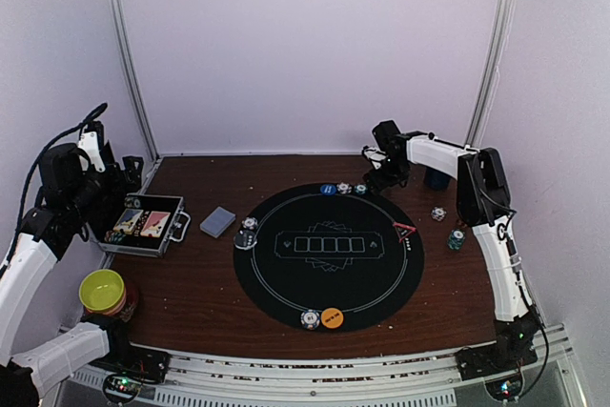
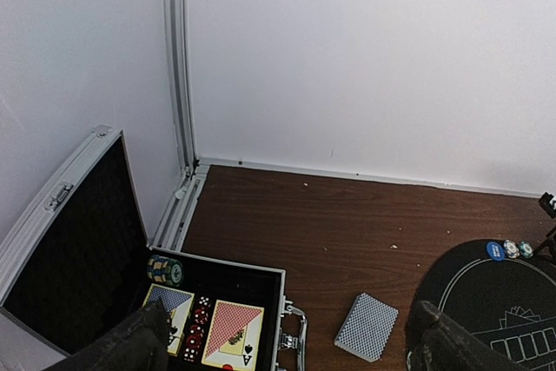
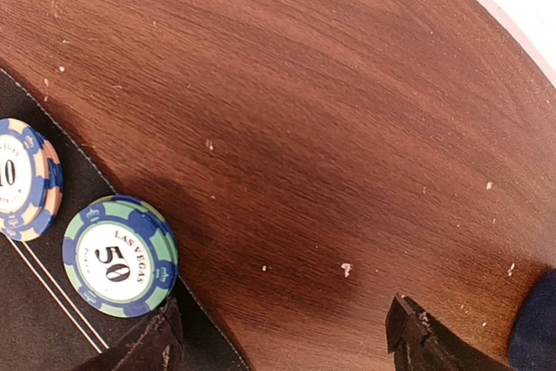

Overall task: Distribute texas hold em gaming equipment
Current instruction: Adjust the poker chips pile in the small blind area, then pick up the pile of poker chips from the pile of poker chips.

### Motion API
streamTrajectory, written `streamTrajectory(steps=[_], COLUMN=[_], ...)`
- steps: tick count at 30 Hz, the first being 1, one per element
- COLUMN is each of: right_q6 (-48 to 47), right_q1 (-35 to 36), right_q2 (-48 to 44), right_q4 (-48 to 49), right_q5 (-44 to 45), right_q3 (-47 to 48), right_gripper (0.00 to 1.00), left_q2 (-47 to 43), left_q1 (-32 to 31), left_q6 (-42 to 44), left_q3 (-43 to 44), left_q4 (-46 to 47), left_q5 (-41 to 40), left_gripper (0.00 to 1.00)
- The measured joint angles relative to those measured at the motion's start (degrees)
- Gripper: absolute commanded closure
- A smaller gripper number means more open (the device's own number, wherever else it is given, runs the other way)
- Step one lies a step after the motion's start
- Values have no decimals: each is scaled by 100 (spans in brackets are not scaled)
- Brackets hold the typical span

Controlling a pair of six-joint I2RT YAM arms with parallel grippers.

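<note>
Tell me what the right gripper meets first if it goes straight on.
Probably the bare wooden table, beside the green 50 chip; the right gripper stands open over it.

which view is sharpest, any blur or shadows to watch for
Right wrist view is sharpest: lettering on the green 50 chip reads clearly, though a soft shadow lies on the wood table beside it. Left wrist view: the left hand's fingers are dark and blurred at the bottom edge. Top external view: evenly lit, but the striped chips are too small to read.

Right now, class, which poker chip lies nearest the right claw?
The green-and-blue chip marked 50, at the mat edge; the peach-and-blue 10 chip lies farther off.
</note>
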Motion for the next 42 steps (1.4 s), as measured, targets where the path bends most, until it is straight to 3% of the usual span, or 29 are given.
streamTrajectory(steps=[30,42], right_q6=[1117,1198], right_q1=[-24,-74], right_q2=[52,59], right_q4=[173,299], right_q5=[192,-173], right_q3=[-9,-66], right_gripper=[17,17], left_q2=[0,0], left_q1=[0,0], left_q6=[0,0], left_q3=[0,0], left_q4=[0,0], left_q5=[0,0], left_gripper=[2,2])
